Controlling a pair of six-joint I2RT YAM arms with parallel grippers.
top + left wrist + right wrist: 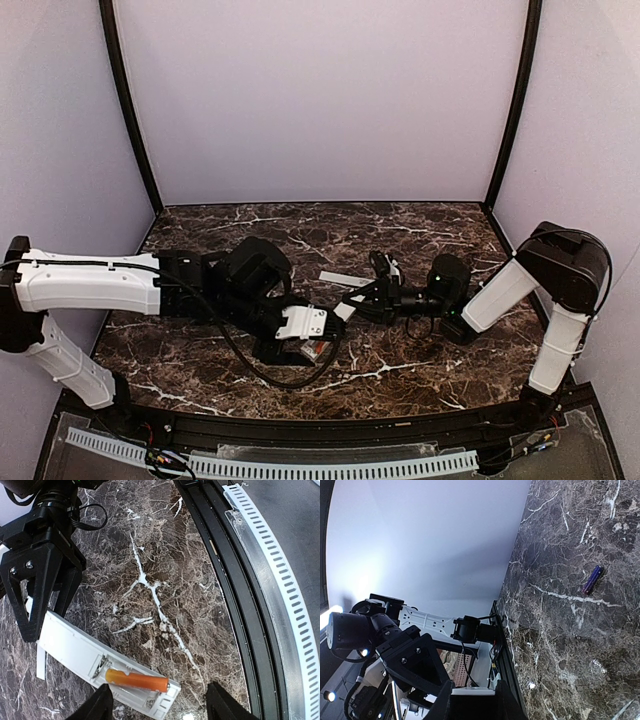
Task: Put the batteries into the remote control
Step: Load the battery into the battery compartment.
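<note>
We see the remote control (75, 647) held above the tabletop (165, 580), recess up, with the red-orange battery (137, 679) seated lengthwise in it. Our right end effector (44, 625) is clamped on the remote's other end. Our left end effector (160, 707) hangs over the recess end, fingers spread wide, gripping nothing. The dark blue-purple battery (592, 579) lies alone on the tabletop, well apart.

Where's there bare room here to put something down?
Bare: the far-right stretch of dark marble tabletop below the back wall, and the near-right patch between the right arm and front rail. Crowded: the centre, where left claw and right claw meet at the slim white remote control, beside a pale strip.
</note>
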